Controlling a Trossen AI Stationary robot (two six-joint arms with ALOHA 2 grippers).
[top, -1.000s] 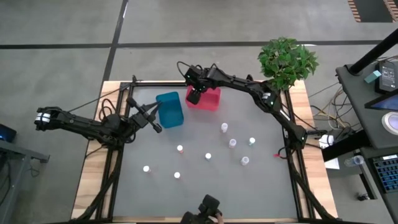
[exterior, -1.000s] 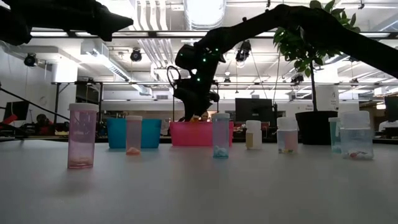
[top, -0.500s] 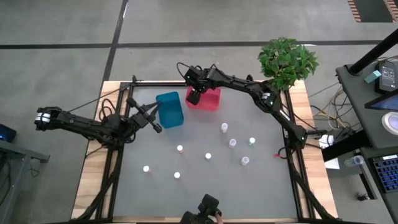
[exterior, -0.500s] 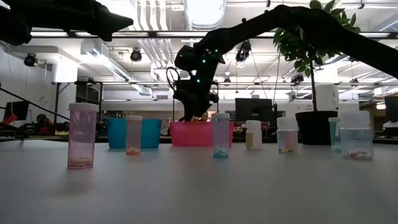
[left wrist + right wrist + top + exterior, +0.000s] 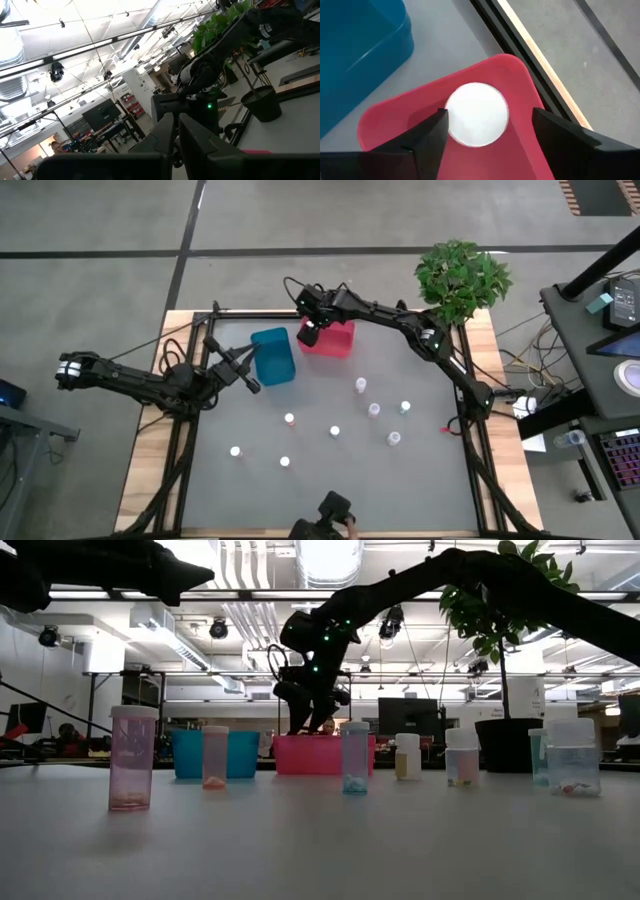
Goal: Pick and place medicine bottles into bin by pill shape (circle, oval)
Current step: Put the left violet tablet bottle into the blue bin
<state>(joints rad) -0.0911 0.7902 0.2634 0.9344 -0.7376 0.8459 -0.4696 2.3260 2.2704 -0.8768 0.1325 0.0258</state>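
Fingers of your right gripper stood wide over the pink bin at twelve o'clock; since a second ago it opened wider, bottle dropped inside. Left gripper waited; its fingers were shut.

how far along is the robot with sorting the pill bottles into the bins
Early on. Done: nothing confirmed; the blue plastic bin looks empty. In hand: the right gripper hangs over the pink plastic bin, its fingers spread either side of a white-capped bottle just below them; whether it is already released is unclear. Left: eight small white-capped bottles, like one, stand on the grey table. The left gripper waits beside the blue bin.
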